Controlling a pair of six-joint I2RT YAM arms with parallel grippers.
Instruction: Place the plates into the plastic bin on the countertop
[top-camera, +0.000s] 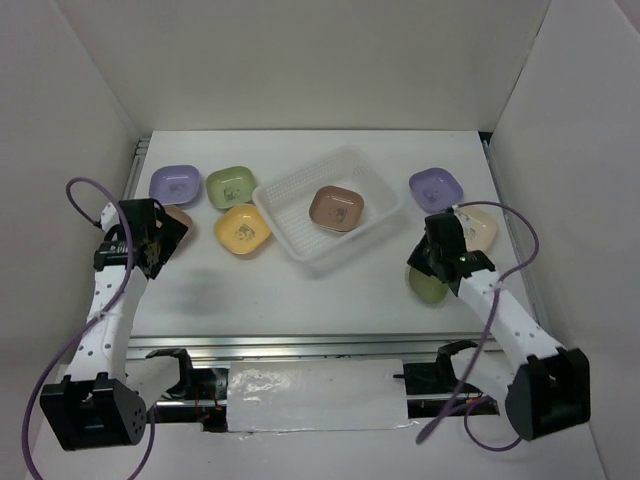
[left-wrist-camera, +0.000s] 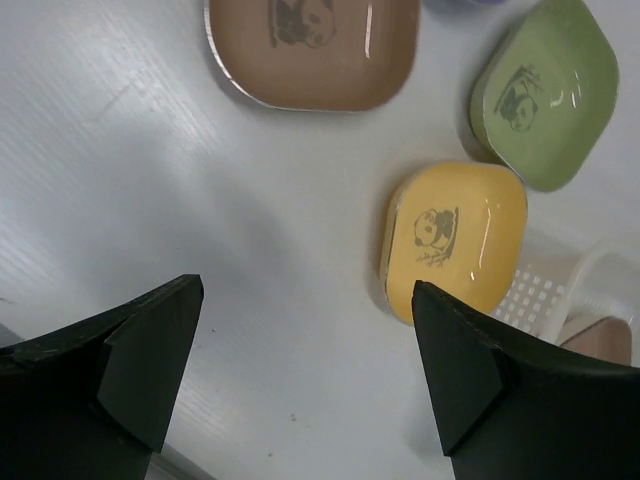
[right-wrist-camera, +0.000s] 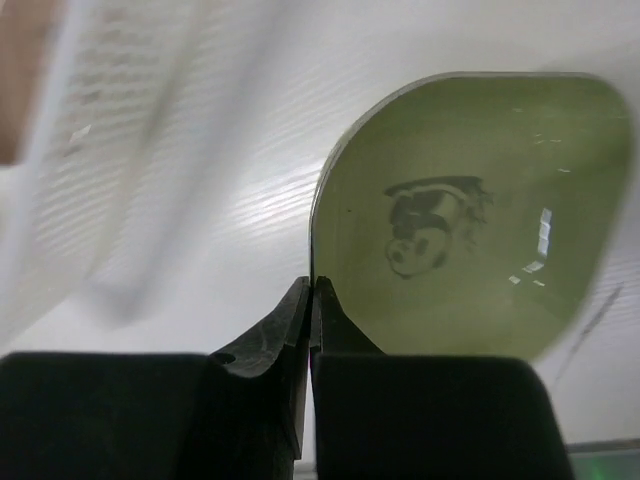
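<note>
The glossy pale green rounded-square plate (right-wrist-camera: 470, 220) with a dark panda mark is just at the near side of our right hand (right-wrist-camera: 312, 285), whose fingers pinch its rim.

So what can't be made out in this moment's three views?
Right wrist view: the plastic bin is blurred; whether the shut right gripper really grips the front green plate is unclear.
Left wrist view: the bin is cut off by the right edge.
Top view: that plate's far edge is hidden by the right gripper; the left brown plate is largely covered by the left gripper.
</note>
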